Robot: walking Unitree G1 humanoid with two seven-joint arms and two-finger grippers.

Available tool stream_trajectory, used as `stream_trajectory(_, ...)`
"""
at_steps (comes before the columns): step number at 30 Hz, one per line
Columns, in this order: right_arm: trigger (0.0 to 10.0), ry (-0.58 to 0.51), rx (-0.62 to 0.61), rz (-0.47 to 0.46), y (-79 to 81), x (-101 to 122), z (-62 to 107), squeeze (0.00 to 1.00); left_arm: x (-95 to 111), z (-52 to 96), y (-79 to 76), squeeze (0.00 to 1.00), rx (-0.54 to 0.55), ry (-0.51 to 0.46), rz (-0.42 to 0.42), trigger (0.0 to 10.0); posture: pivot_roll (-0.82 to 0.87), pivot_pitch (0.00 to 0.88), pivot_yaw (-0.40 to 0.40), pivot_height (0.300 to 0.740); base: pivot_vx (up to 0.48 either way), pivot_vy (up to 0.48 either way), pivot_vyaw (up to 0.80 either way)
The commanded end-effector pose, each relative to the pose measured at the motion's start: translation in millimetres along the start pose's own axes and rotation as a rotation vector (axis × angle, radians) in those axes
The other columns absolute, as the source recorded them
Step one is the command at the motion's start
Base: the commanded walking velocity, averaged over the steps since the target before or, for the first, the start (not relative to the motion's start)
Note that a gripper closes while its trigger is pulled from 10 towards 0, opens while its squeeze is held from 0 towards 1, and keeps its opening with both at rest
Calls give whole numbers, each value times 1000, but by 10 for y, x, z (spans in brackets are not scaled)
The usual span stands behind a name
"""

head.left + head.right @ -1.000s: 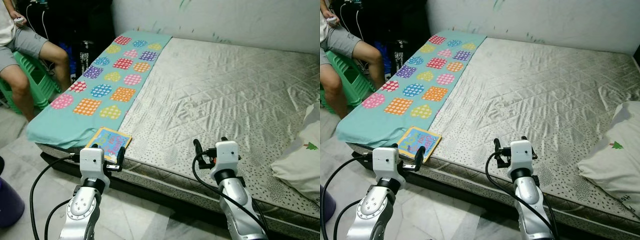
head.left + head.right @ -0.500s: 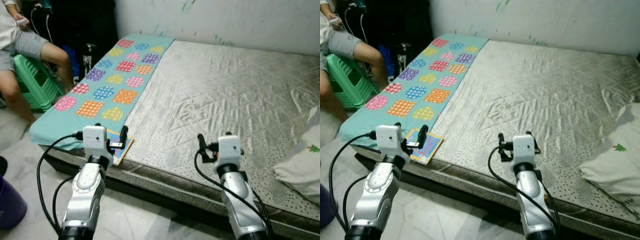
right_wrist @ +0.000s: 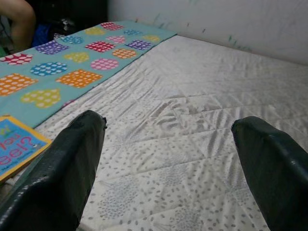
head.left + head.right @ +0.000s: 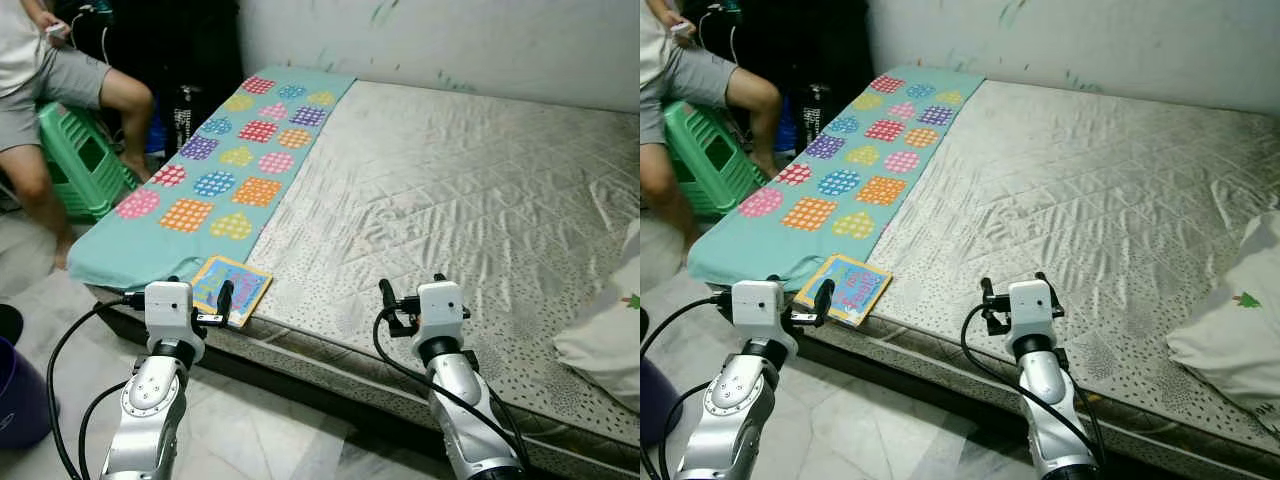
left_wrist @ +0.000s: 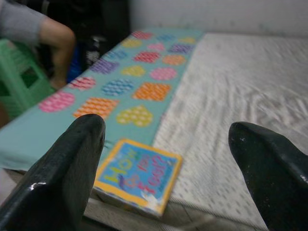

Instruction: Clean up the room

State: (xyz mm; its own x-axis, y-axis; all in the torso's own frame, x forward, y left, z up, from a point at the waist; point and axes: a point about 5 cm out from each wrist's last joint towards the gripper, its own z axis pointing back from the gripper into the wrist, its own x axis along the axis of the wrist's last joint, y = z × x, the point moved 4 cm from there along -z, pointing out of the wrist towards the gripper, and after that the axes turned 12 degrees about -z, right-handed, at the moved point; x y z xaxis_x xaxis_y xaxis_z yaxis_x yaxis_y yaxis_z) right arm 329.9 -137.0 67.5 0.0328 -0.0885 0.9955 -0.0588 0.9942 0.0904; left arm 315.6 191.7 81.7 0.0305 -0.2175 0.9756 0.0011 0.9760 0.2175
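Two robot hands are held out in front of the bed (image 4: 480,190), and both have their fingers wide apart with nothing in them. The left hand (image 4: 205,300) is just in front of a small book (image 4: 232,289). The book lies flat at the near edge of the bed, right by the end of the teal dotted blanket (image 4: 215,175). In the left wrist view the book (image 5: 138,175) sits between the two black fingers (image 5: 62,173), and its cover is blurry. The right hand (image 4: 410,297) is over the near edge of the bed, well apart from the book. A white pillow (image 4: 610,325) rests on the bed's right side. A person (image 4: 50,90) sits on a green stool (image 4: 85,165) beside the blanket.
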Motion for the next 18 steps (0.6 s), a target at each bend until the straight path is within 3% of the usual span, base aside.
stream_trajectory(1,10000,-14,1,-11,-10,51,-31,0,86,-1,64,0,21,-22,-5,10000,39,48,31,731,0,0,0)
stream_trajectory(5,10000,-40,21,-30,43,172,-108,0,193,34,89,0,15,-52,-15,10000,64,51,24,731,0,0,0)
stream_trajectory(9,10000,-20,30,3,32,73,-129,0,72,-6,153,0,57,-27,-32,10000,47,39,14,731,0,0,0)
stream_trajectory(11,10000,-63,37,-6,17,226,-119,0,141,10,197,0,56,-42,-23,10000,32,25,7,731,0,0,0)
stream_trajectory(14,10000,-53,41,14,1,170,-60,0,50,43,162,0,39,-15,-38,10000,14,29,19,731,0,0,0)
stream_trajectory(18,10000,-71,13,9,-61,217,-34,0,94,36,127,0,23,-30,-44,10000,8,35,30,731,0,0,0)
